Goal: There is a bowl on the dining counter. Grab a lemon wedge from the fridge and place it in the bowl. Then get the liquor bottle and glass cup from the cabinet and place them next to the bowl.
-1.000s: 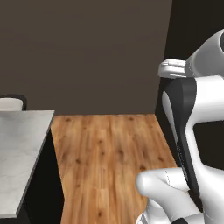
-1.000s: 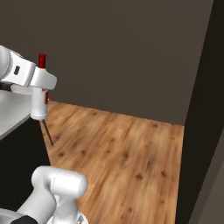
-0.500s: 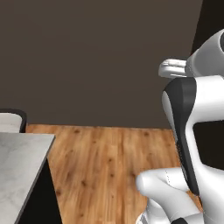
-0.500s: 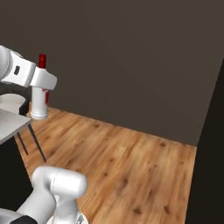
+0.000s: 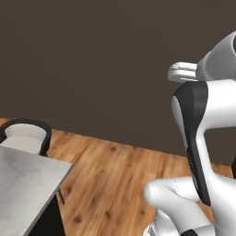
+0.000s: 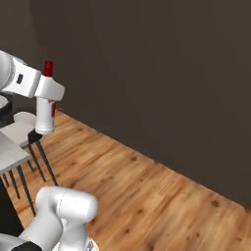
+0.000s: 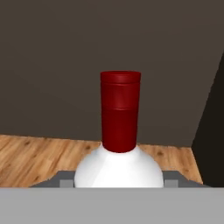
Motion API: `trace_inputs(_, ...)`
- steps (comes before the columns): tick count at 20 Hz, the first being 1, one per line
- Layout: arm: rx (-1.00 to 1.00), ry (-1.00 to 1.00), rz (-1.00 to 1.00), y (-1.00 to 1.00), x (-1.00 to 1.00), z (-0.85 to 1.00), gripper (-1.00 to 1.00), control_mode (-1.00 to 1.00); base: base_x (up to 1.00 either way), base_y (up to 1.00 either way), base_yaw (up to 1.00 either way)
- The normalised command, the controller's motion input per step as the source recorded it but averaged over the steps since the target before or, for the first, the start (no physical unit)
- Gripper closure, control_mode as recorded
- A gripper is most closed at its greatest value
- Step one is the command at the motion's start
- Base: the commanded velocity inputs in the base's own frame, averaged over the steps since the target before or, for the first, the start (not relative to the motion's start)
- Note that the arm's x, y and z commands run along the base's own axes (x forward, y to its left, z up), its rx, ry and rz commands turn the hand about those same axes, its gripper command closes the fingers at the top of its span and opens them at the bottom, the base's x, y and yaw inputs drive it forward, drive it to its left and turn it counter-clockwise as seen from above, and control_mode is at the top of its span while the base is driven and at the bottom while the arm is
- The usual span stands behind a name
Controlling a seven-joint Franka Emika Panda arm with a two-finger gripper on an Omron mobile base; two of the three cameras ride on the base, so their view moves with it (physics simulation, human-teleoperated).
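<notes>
My gripper [image 6: 48,94] is shut on the liquor bottle [image 6: 44,113], a white bottle with a red cap, and holds it upright in the air. In the hand view the liquor bottle [image 7: 118,168] stands right before the camera, its shoulders between the two dark fingertips [image 7: 65,181] of the gripper [image 7: 119,182]. A corner of the grey marble dining counter [image 5: 23,184] lies at the lower left, and its edge [image 6: 7,148] sits below and left of the bottle. The bowl, lemon wedge, glass cup, fridge and cabinet are out of view.
A dark stool with a pale seat [image 5: 25,136] stands at the counter's far end; its seat and thin legs [image 6: 22,128] are just under the bottle. A dark wall [image 5: 92,64] rises behind a wooden floor [image 6: 147,196].
The whole picture has shifted, so the base has moved: the counter corner and the stool have come further into view. The bottle stays held the same way in the gripper.
</notes>
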Motion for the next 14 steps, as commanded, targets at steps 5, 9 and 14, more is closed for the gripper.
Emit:
trace_inputs(5, 0.00, 0.00, 0.00, 0.00, 0.00, 0.00, 1.00, 1.00, 1.00, 0.00, 0.49)
trace_inputs(9, 0.00, 0.00, 0.00, 0.00, 0.00, 0.00, 1.00, 1.00, 1.00, 0.00, 0.49)
trace_inputs(14, 0.00, 0.00, 0.00, 0.00, 0.00, 0.00, 1.00, 1.00, 1.00, -0.08, 0.50)
